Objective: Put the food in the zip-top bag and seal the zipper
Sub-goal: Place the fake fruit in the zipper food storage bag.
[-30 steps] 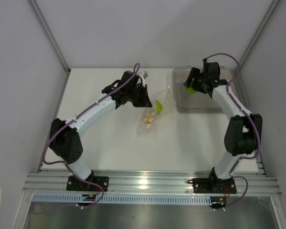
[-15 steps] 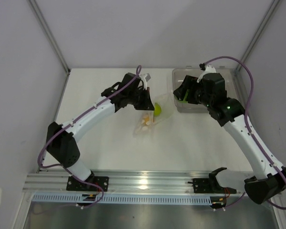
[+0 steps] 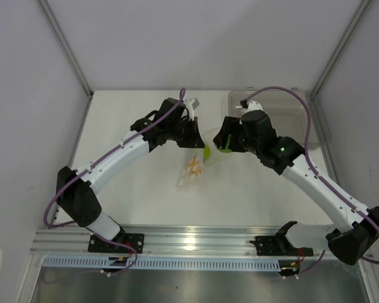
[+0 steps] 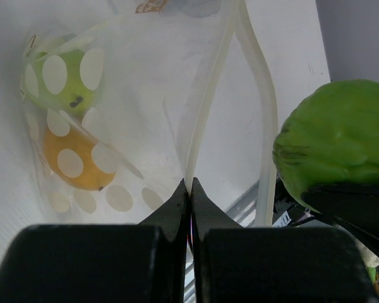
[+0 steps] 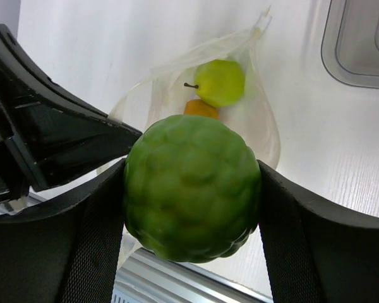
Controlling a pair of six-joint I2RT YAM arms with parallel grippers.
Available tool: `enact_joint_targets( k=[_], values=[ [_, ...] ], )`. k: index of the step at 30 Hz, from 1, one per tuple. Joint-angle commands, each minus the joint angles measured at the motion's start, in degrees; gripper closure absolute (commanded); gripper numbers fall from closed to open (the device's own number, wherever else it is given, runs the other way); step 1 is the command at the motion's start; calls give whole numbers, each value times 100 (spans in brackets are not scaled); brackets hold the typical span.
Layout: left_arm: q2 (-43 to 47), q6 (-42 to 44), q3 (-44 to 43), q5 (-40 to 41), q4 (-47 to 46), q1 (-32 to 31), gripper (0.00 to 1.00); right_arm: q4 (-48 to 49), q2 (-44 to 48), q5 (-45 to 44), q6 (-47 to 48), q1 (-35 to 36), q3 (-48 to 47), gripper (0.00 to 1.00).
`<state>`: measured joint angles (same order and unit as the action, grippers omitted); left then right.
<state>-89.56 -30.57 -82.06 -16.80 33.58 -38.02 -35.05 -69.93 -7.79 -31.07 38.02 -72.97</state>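
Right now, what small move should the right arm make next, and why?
Probably ease the right gripper toward the mouth of the zip-top bag: it holds the bumpy green fruit beside it, and the left gripper pinches the lip open.

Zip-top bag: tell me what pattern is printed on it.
The zip-top bag is clear plastic printed with pale round dots. The left wrist view shows it best.

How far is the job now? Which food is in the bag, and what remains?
Done: one lime-green piece and the orange piece lie inside the zip-top bag. In hand: the left gripper pinches the bag's mouth edge; the right gripper holds the last green piece near it. Left: drop it in, seal the zipper.
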Motion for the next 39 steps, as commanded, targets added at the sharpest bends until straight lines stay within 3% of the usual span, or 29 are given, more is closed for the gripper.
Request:
enact_joint_targets(
  k=[1,5,8,9,20,25,26,28,29,35,39],
  values=[
    [333,-46,32,-140,-62,-39,99,209,-90,-337,-66,74,-51,87],
    [430,-55,146,-157,-150,-48,99,262,-222,-284,-66,100,-51,83],
    [466,-55,190,-175,-168,-56,99,174,-319,-372,-66,100,-51,76],
    [474,-55,199,-175,-159,-56,99,174,-337,-372,-66,100,-51,69],
    [536,-46,278,-245,-282,-65,99,279,-548,-196,-57,153,-77,56],
    [597,-37,383,-236,-308,-65,99,279,-574,-179,-57,162,-68,40],
    [589,-46,384,-236,-317,-65,99,270,-566,-196,-66,171,-77,31],
    [597,-46,401,-236,-326,-65,99,244,-566,-223,-66,171,-86,24],
    [606,-28,410,-236,-326,-65,99,227,-557,-249,-75,171,-95,16],
    [580,7,437,-228,-335,-65,99,209,-443,-363,-22,171,-112,2],
    [589,16,481,-228,-335,-74,99,104,-416,-451,-22,171,-191,1]
  ],
)
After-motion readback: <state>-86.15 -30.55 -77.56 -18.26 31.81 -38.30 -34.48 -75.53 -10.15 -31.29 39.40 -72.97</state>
